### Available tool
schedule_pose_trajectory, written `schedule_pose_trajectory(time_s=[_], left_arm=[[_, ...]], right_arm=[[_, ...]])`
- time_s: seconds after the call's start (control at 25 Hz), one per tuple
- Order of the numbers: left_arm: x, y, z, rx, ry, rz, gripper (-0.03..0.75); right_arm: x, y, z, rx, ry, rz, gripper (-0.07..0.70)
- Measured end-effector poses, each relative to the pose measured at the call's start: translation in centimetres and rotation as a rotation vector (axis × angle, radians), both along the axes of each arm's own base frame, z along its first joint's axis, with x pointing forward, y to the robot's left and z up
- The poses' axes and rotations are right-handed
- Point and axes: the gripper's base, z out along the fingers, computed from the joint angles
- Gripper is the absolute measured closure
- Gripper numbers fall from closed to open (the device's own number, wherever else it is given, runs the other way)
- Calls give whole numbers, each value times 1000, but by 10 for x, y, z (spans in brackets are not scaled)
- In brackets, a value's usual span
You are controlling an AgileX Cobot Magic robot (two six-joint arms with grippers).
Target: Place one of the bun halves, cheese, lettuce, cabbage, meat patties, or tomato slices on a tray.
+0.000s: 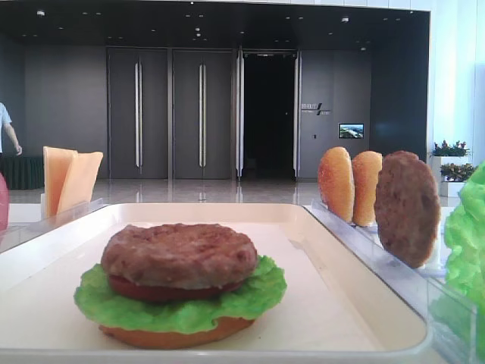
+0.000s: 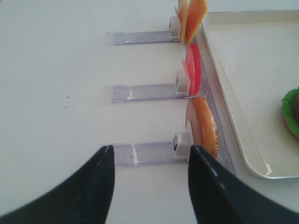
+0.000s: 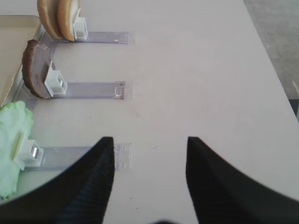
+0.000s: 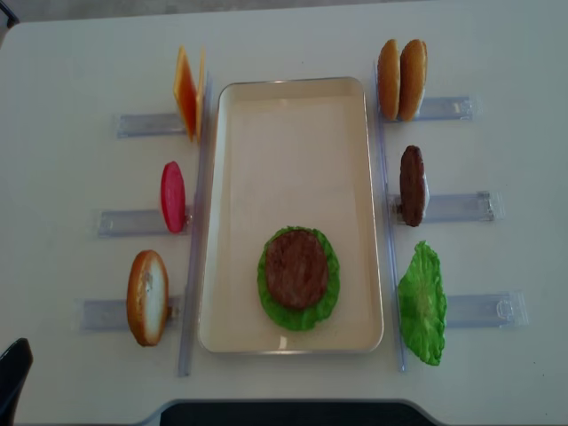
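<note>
On the cream tray point(image 4: 232, 177) sits a stack: bun half, lettuce point(image 4: 266, 282), a red tomato slice and a meat patty point(image 4: 295, 266) on top. Upright in clear racks stand cheese point(image 4: 186, 93), a tomato slice point(image 4: 172, 196) and a bun half point(image 4: 147, 297) on the left. On the right stand two bun halves point(image 4: 401, 80), a patty point(image 4: 412, 185) and lettuce point(image 4: 422, 303). My left gripper point(image 2: 151, 149) is open and empty, high above the table and well back from the bun half point(image 2: 205, 126). My right gripper point(image 3: 149, 142) is open over bare table, right of the lettuce point(image 3: 11, 144).
Clear plastic racks point(image 4: 470, 311) stick out from both long sides of the tray. White tabletop point(image 3: 201, 70) stretches to the right of the right-hand racks, with the table edge point(image 3: 273, 60) further right. Behind the table lies a dark hall with doors point(image 1: 201, 114).
</note>
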Motion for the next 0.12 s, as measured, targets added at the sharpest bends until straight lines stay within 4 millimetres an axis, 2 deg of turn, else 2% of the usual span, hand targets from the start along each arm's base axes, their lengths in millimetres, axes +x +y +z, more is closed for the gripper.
schedule_pose_trajectory(time_s=[0.12], left_arm=[[0,0,0,0,0,0,325]], right_arm=[[0,0,0,0,0,0,264]])
